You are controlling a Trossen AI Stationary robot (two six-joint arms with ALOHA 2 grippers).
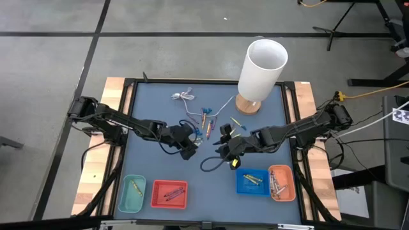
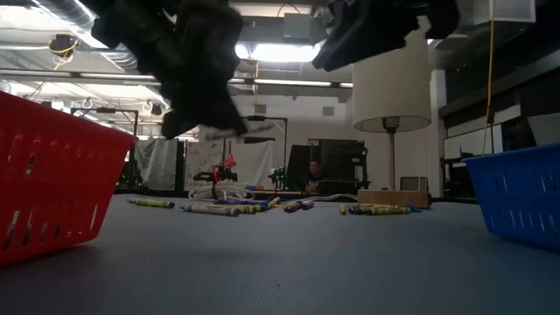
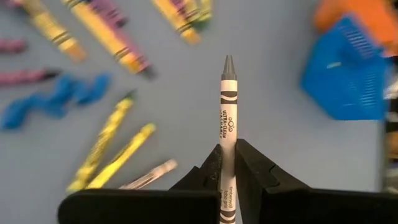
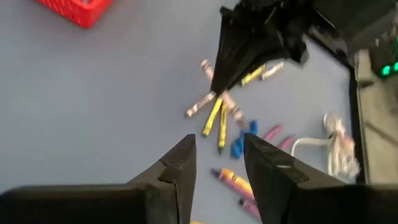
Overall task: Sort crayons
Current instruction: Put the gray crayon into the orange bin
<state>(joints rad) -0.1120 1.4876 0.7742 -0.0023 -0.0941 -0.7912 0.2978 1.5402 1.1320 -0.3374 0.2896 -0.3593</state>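
While my left gripper [image 3: 227, 163] pinches a grey-white wax crayon [image 3: 227, 118] above the blue-grey desk [image 1: 160, 118], my right gripper [image 4: 219, 163] hangs part-open, empty.

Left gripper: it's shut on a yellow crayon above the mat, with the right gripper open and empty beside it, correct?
Not quite: the left gripper holds a grey-white crayon, not a yellow one, as the left wrist view shows. The rest stands: the right gripper is open and empty.

The grey crayon [image 3: 228, 134] bears small print on its wrapper (too blurred to read).
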